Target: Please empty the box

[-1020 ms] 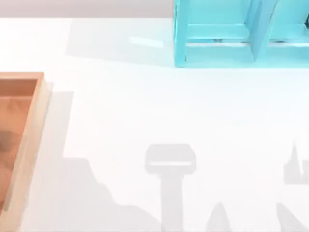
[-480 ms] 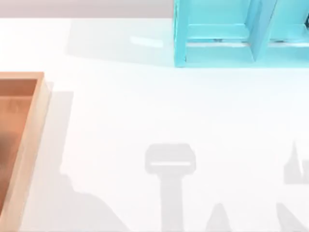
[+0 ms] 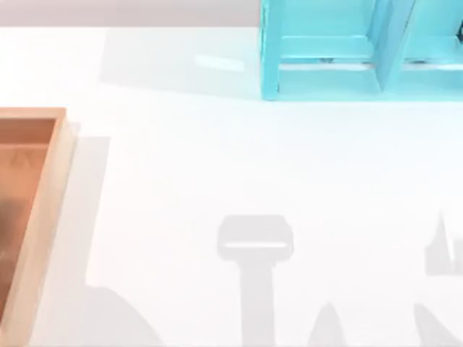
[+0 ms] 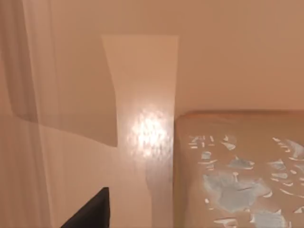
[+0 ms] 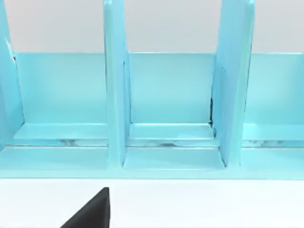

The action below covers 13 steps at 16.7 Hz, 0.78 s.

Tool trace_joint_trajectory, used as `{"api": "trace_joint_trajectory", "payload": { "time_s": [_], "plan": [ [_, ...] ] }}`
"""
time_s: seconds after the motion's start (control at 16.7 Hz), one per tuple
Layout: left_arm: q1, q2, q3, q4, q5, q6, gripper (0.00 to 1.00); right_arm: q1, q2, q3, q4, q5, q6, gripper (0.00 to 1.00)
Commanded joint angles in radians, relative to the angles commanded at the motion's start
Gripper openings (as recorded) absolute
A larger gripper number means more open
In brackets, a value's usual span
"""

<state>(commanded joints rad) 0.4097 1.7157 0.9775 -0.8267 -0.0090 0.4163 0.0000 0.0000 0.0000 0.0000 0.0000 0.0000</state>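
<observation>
Bright, even light on the white table (image 3: 217, 166); soft grey shadows fall across its near half and beside the box (image 3: 45, 202). Top view slightly blurred. Left wrist view warm, dimmer, with a glare spot on the wood (image 4: 148, 133). Shelf (image 5: 166, 109) evenly lit.

The white tabletop (image 3: 217, 166) carries the wooden box (image 3: 43, 217) at its left edge and a turquoise shelf (image 3: 325, 79) at the far right.
</observation>
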Motion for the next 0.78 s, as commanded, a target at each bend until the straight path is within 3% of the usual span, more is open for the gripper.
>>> {"api": "trace_joint_trajectory", "payload": {
  "time_s": [0.78],
  "plan": [
    [0.0, 0.0, 0.0, 0.0, 0.0, 0.0, 0.02, 0.0, 0.0, 0.0, 0.0, 0.0, 0.0, 1.0]
  ]
}}
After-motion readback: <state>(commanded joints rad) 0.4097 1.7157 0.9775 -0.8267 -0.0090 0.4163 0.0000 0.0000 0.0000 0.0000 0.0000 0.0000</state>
